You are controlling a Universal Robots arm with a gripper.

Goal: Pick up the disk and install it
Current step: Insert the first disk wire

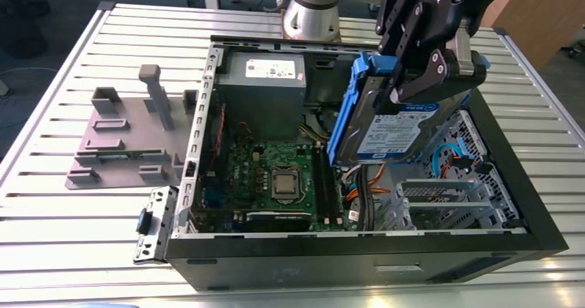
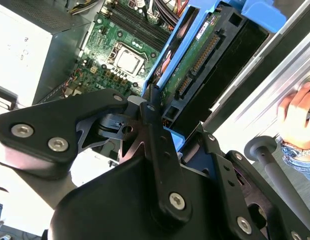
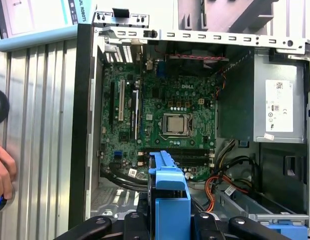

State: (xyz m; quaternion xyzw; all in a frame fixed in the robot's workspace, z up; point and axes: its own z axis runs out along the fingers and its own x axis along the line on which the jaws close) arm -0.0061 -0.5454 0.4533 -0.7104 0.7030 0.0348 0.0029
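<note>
Exterior view: the black gripper (image 1: 429, 72) is clamped on the disk (image 1: 388, 133), a silver drive in a blue bracket, held tilted on edge above the open computer case (image 1: 366, 253). Inside the case, the green motherboard (image 1: 274, 178) lies beside the drive, the grey power supply (image 1: 265, 82) behind it.

One disk (image 1: 395, 131) in a blue bracket (image 1: 352, 103). One gripper (image 1: 416, 75). One open computer case (image 1: 512, 205), holding one motherboard (image 1: 274, 178), one processor socket (image 1: 284, 183) and one grey power supply box (image 1: 263, 82). One grey fixture plate (image 1: 119, 140) on one slatted metal table (image 1: 55, 212). One person's hand (image 2: 295, 117) at the table's edge.
</note>
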